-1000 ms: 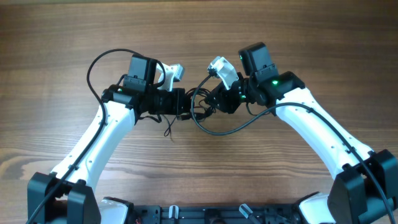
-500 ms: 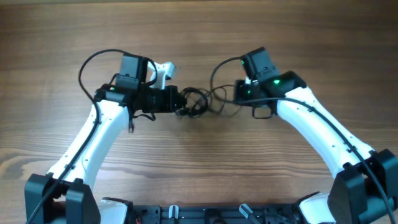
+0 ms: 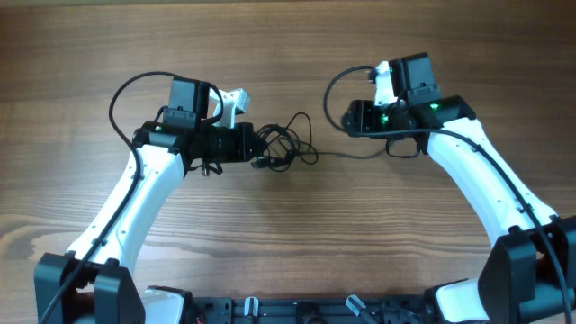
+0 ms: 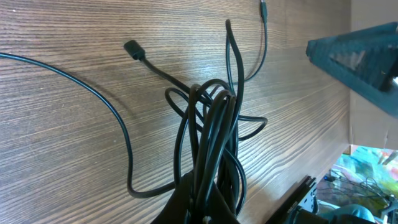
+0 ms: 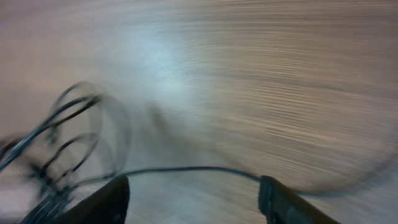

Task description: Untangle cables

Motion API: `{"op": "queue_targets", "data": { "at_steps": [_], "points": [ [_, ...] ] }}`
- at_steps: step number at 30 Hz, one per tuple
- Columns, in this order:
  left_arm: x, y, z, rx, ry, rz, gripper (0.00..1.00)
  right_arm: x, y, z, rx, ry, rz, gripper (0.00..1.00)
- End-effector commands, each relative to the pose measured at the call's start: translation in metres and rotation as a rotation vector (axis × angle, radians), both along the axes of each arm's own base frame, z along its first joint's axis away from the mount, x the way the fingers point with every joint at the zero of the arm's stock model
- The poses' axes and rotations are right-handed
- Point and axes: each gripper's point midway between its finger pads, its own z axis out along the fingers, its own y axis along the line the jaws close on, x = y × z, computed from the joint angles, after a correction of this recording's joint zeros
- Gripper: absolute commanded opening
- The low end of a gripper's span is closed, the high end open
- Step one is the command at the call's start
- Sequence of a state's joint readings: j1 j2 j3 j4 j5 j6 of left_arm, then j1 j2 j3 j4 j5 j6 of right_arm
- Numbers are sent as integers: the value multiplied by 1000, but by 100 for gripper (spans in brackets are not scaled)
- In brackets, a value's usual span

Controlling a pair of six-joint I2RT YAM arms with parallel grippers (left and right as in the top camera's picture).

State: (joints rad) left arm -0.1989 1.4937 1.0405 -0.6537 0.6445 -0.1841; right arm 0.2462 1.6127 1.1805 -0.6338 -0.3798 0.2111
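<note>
The cables point(image 3: 284, 148) are a loose bundle of thin black wires held above the wooden table, just right of my left gripper point(image 3: 258, 152). In the left wrist view the cables point(image 4: 211, 124) run down into my left gripper point(image 4: 205, 208), which is shut on them. One plug end point(image 4: 131, 48) hangs out above the wood. A single strand point(image 3: 346, 155) trails right from the bundle toward the right arm. My right gripper point(image 3: 347, 118) is open and apart from the bundle. In the blurred right wrist view, that strand point(image 5: 186, 168) crosses between the spread fingers of my right gripper point(image 5: 193, 199) without being gripped.
Each arm's own thick black cable point(image 3: 121, 90) loops above its wrist. A blue-grey shape point(image 4: 357, 53) sits at the upper right of the left wrist view. The table's edge point(image 4: 323, 155) runs close by on that side.
My right gripper has opened, let go of the cables and drawn away to the right. The bundle stays with the left gripper, with one strand now stretched out rightward.
</note>
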Motion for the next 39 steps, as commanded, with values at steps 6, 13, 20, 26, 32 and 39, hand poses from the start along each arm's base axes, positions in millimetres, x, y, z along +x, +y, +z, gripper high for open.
{"op": "queue_targets", "data": {
  "at_steps": [6,13,20,26,32,39],
  "points": [
    [-29,-30,39,-224,-121,-284,4,-16,52,23,102,-266,527,75],
    [-34,-32,47,-270,-193,-364,4,-11,52,24,96,-286,524,75],
    [-27,-25,58,-320,-248,-365,4,-43,71,39,256,-318,717,80],
    [-27,-24,57,-325,-214,-340,4,-36,68,36,210,-350,719,4],
    [-8,10,49,-275,-192,-204,4,7,-81,-23,-414,16,-397,5],
    [4,42,48,-265,-189,-102,4,-17,-142,-33,-506,138,-706,20]
  ]
}}
